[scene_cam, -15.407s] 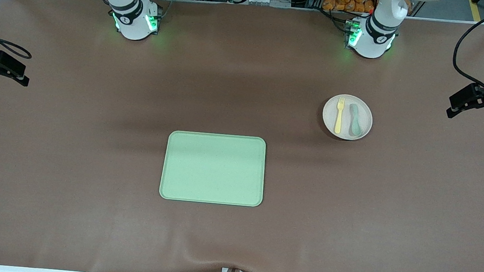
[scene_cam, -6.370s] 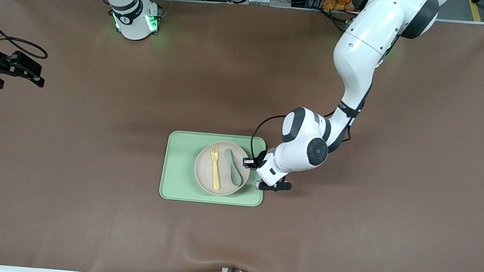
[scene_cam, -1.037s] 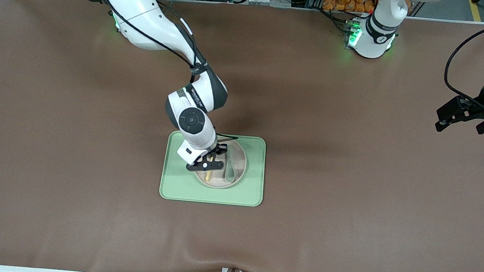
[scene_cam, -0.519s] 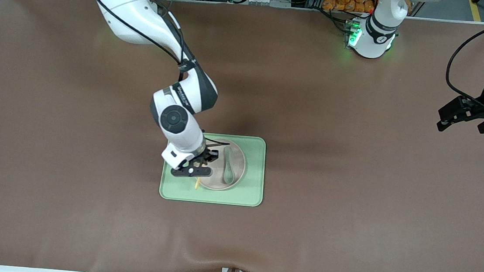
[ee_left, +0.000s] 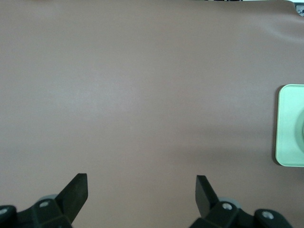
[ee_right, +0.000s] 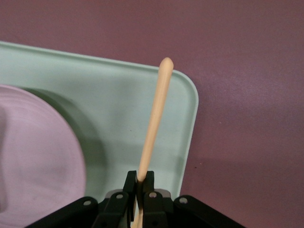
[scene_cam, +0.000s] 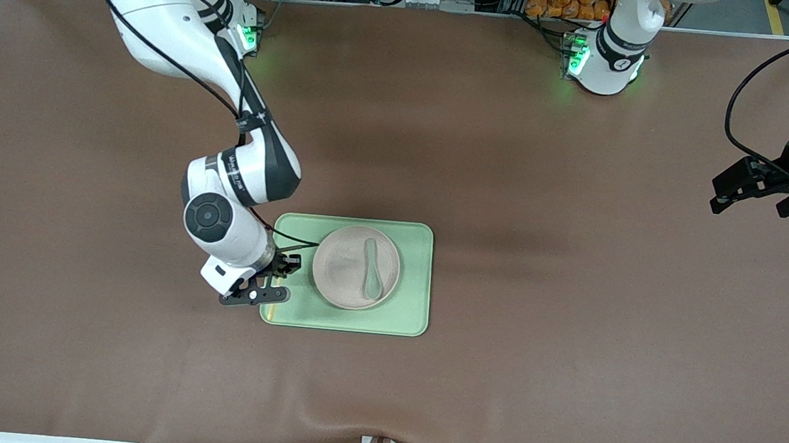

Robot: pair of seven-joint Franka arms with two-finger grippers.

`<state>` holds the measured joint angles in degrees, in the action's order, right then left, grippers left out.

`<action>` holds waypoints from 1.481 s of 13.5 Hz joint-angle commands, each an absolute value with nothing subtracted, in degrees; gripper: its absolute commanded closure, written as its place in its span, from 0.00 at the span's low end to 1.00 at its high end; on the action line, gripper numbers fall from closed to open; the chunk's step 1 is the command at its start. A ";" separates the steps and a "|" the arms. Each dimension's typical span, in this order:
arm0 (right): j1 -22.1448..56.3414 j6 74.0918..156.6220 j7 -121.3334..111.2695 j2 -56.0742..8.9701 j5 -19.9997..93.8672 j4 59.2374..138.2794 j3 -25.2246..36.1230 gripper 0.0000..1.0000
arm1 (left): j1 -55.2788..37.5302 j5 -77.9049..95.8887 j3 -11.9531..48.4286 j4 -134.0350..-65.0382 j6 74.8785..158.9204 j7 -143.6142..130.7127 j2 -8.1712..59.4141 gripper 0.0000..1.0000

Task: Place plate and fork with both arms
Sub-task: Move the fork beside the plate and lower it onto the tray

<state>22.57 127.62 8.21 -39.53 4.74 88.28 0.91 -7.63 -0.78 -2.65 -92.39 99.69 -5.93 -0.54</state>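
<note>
- The fork (ee_right: pixel 154 123) was over the plate a moment ago; now the right claw (scene_cam: pixel 267 294) has carried it to the tray's edge at the right arm's end of the surface.
- The right claw is pinched shut on the fork. In the right wrist view the handle sticks out over the tray's bare corner.
- In the front view only a small yellow bit shows under the claw.
- The plate (scene_cam: pixel 356 267) sits on the green tray (scene_cam: pixel 414 280), near the middle. A grey-green spoon (scene_cam: pixel 372 269) lies in it.
- The step now looks like putting the fork down next to the plate.
- Next, I think the claw should go down until the fork lies flat on the tray, then open up and lift away. It should stay clear of the plate's rim.
- The left claw (ee_left: pixel 141 187) is wide open and holds nothing. The left arm waits over the bare brown surface (scene_cam: pixel 570 337), well apart from the tray.
</note>
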 commanded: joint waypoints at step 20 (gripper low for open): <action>19.17 129.64 5.01 -36.23 4.92 90.44 0.09 0.00 | -6.94 -0.44 -2.55 -92.11 96.86 -3.69 -0.09 0.00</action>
<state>21.70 130.41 6.08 -40.34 4.74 88.97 0.88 -7.35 -0.78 -2.68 -92.56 97.56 -4.73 -0.18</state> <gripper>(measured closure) 0.000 0.000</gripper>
